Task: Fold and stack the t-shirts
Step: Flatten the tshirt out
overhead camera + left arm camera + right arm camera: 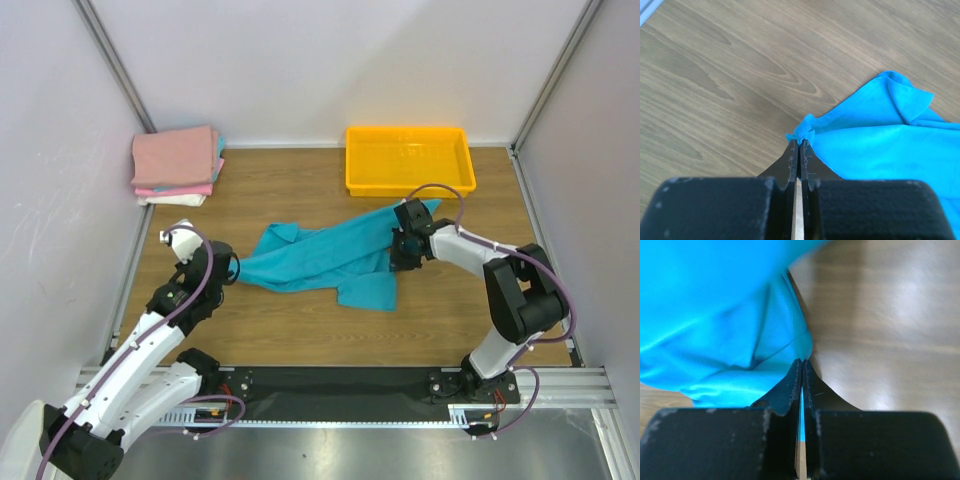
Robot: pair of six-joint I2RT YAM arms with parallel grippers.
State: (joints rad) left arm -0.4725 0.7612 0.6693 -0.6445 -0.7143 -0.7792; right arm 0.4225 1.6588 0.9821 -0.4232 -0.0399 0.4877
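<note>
We are stretching out the teal t-shirt (310, 262) lying mid-table.
Our left gripper (799, 143) is pinching its nine o'clock corner and our right gripper (802, 361) its three o'clock edge, both clamped tight; next, probably pulling it flat.

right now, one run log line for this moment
left gripper: shut on teal t-shirt corner | right gripper: shut on its opposite edge | shirt: unfolded, crumpled | folded stack: far left

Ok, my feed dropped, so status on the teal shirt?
Left end effector shut on teal t-shirt corner. Right end effector shut on opposite end. Shirt unfolded between them. Yellow tray close behind right.
</note>
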